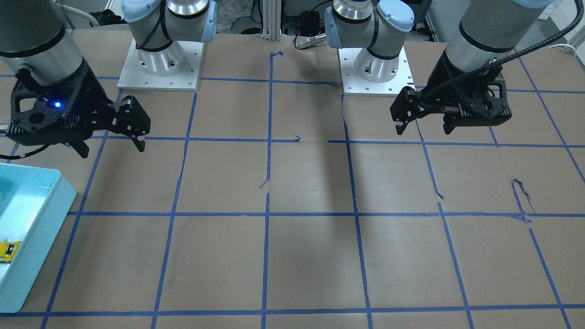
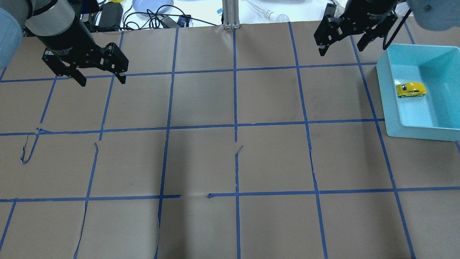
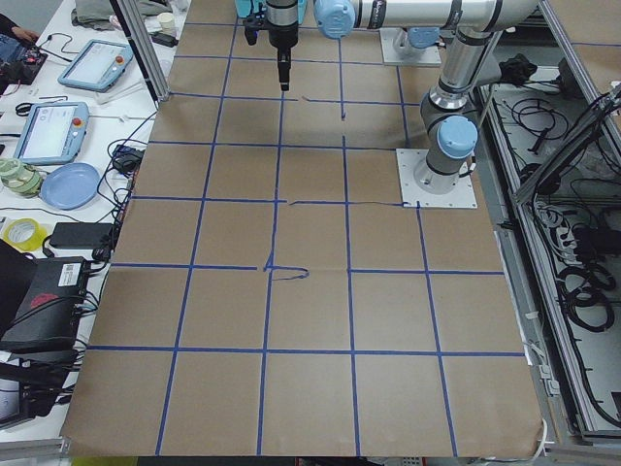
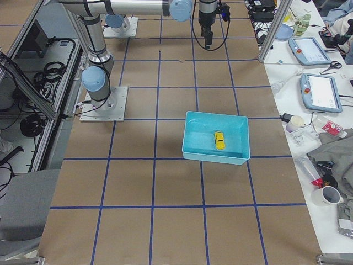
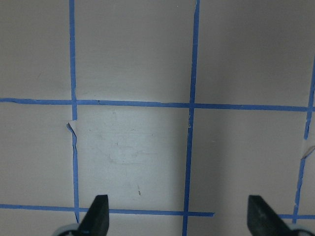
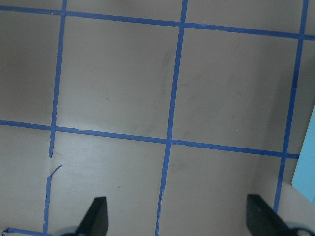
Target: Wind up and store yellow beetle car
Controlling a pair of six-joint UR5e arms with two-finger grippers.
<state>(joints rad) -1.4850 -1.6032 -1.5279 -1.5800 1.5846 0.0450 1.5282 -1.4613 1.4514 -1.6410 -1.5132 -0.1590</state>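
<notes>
- Sitting inside the light-blue bin (image 2: 390,102), the yellow beetle car (image 2: 411,89) rests on the bin floor, nearer the wall that faces the table's middle than the opposite wall.
- Nothing touches the car; both grippers are well clear of it.
- In the exterior right view, the car (image 4: 219,139) is the only item in the bin (image 4: 215,157).
- In the front-facing view, only a sliver of the car (image 1: 8,251) shows over the bin wall (image 1: 41,228) at the frame edge.
- The bin stands on the brown paper table (image 2: 201,162) with its blue tape grid, at the robot's right end.
- The right gripper (image 2: 340,50) has its fingers spread wide with nothing between them. It hangs above bare paper beside the bin's far corner, not over the bin.
- The right wrist view shows two black fingertips (image 6: 97,215) apart over tape lines, with a bit of blue bin edge at the frame's right.
- The left gripper (image 2: 102,81) is also spread wide and holds nothing. It hangs above the table at the opposite end, well apart from bin and car.
- The left wrist view shows fingertips (image 5: 97,212) apart, with only paper and tape below.
</notes>
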